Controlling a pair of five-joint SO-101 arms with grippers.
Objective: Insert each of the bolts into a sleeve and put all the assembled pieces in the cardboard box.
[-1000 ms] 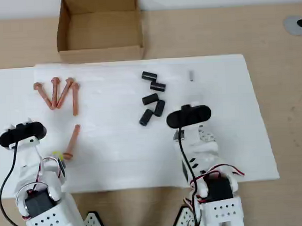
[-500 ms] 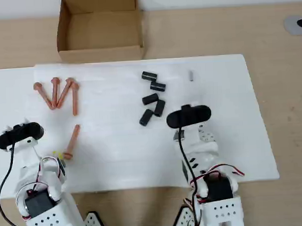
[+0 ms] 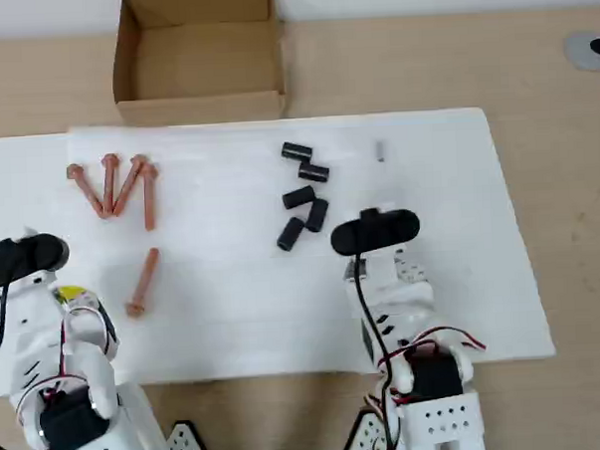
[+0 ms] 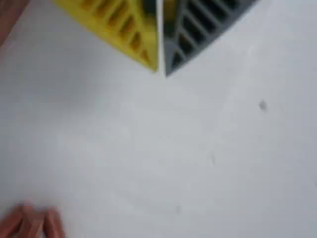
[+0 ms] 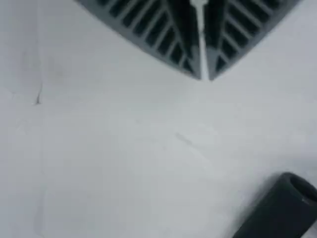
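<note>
While the right gripper (image 5: 200, 74) sat still near the sleeves (image 3: 304, 195), jaws together, the left gripper (image 4: 161, 69), jaws also together on nothing, swung outward away from the lone bolt (image 3: 143, 282) on the sheet (image 3: 234, 318), so I'd judge assembly unstarted.
</note>
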